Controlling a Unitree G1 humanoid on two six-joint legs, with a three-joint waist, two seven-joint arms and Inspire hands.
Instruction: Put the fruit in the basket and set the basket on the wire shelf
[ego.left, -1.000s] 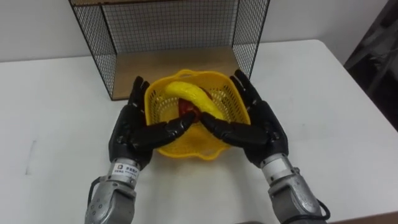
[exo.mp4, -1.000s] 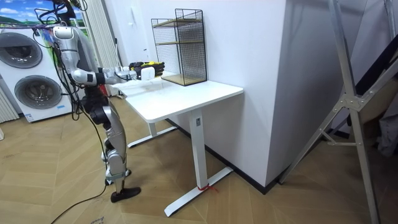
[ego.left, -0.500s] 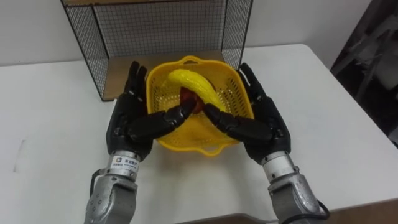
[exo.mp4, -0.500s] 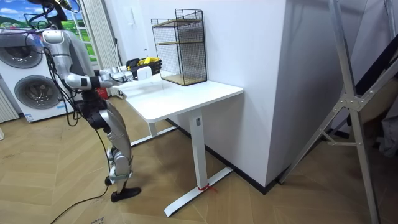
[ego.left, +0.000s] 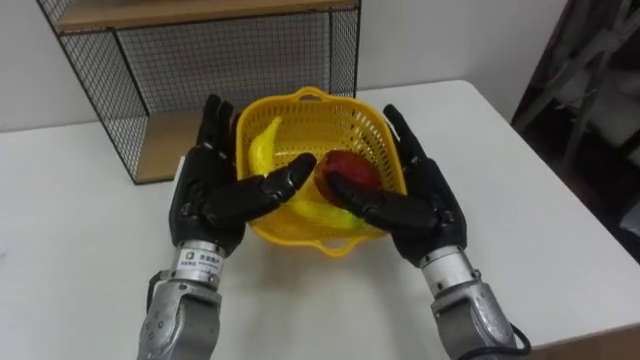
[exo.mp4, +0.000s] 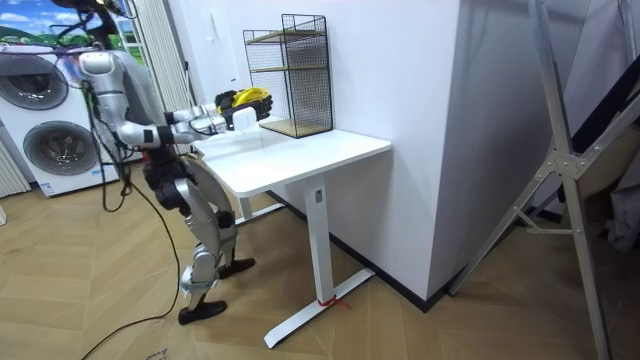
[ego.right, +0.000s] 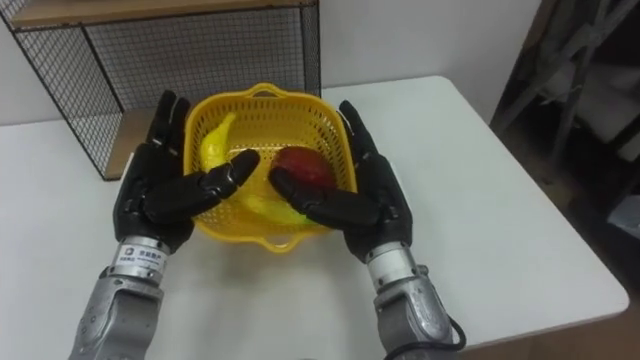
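A yellow plastic basket (ego.left: 310, 101) is held up above the white table (ego.left: 520, 190), clamped between my two hands. My left hand (ego.left: 205, 195) presses flat on its left wall. On the right wall lies my right hand (ego.left: 430, 205). Both hands keep straight fingers, with the thumbs reaching over the near rim. Inside lie a yellow banana (ego.left: 262, 146) on the left and a red apple (ego.left: 350, 168) on the right. The black wire shelf (ego.left: 200, 60) with wooden boards stands just behind the basket. In the room view the basket (exo.mp4: 250, 97) is level with the shelf's (exo.mp4: 290, 75) lower part.
I stand at the end of the table (exo.mp4: 300, 150) on the room view's left, one leg stepped forward. Washing machines (exo.mp4: 50, 140) stand behind me. The table's right edge (ego.left: 590, 240) runs close to a dark folding frame (ego.left: 590, 80).
The basket has risen and come nearer the shelf as I stepped forward. The banana has slid to the left and the apple now lies bare on the right.
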